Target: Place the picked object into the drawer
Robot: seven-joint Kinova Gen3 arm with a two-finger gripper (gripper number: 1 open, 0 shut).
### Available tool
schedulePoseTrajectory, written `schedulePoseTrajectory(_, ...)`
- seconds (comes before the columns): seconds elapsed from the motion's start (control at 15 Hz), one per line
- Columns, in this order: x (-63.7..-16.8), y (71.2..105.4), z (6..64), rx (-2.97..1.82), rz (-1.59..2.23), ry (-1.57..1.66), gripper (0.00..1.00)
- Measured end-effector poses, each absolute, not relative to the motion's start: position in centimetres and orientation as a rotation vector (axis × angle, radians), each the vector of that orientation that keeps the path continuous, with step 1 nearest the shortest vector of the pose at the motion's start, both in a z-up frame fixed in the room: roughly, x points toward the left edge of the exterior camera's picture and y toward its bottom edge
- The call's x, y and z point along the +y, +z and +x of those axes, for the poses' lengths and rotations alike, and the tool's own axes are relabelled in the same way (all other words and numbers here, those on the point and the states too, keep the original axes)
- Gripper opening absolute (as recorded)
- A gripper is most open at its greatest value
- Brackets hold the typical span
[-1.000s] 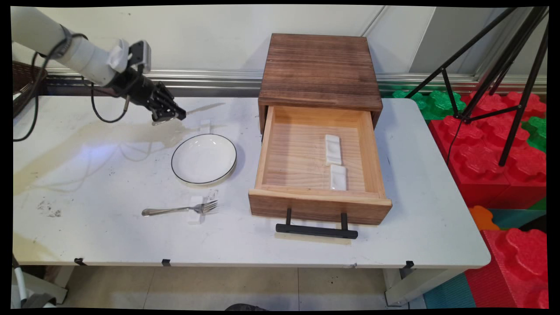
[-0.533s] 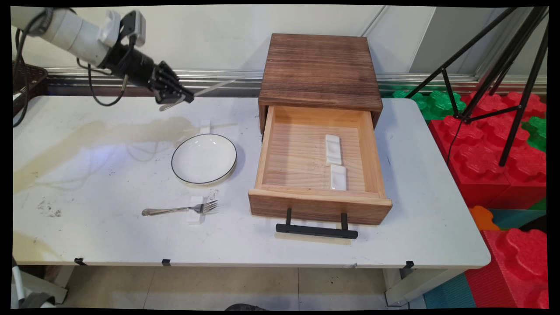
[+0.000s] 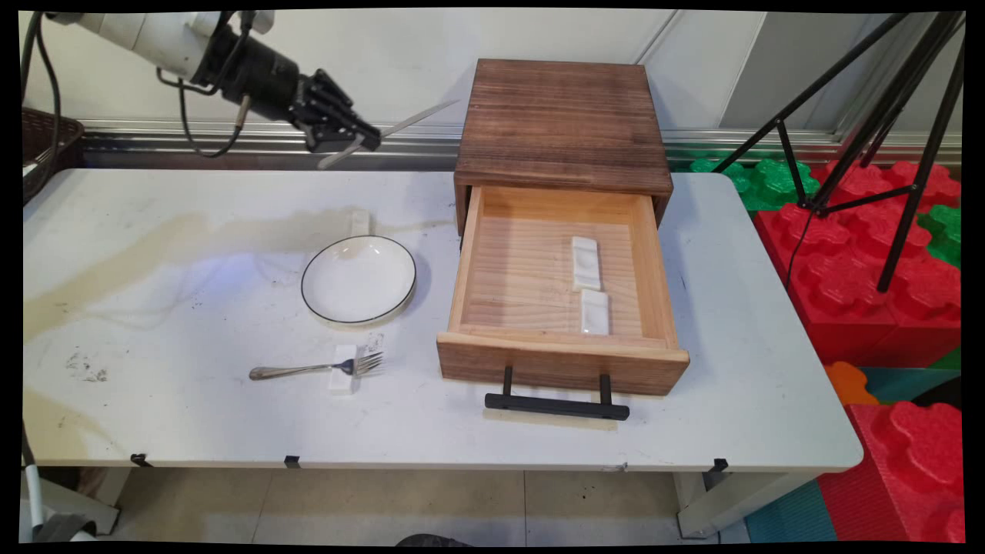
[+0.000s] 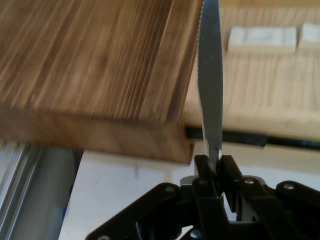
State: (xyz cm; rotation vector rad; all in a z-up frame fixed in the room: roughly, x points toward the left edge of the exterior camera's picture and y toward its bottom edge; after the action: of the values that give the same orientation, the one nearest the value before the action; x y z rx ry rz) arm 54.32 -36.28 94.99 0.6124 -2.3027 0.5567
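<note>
a pale wall (image 3: 369, 54) stood behind my white table (image 3: 754, 369), with a metal rail (image 3: 154, 142) running along its foot. the floor (image 3: 385, 508) below was beige tile. to the side lay red foam blocks (image 3: 862, 292) and green ones (image 3: 758, 177), with a black tripod (image 3: 869, 131) standing over them. a dark basket (image 3: 46, 142) sat at the far edge.

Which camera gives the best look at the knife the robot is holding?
The hand view: the knife stands up the middle of the frame, its toothed blade clamped between the shut jaws. In the main view it is just a thin sliver sticking out of the gripper, above the table beside the wooden box.
</note>
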Motion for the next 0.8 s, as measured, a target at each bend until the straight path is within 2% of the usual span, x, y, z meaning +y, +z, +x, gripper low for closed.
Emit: schedulePoseTrajectory(0.8, -39.8, 96.3, 42.6, -2.261, 0.516, 0.516, 0.0)
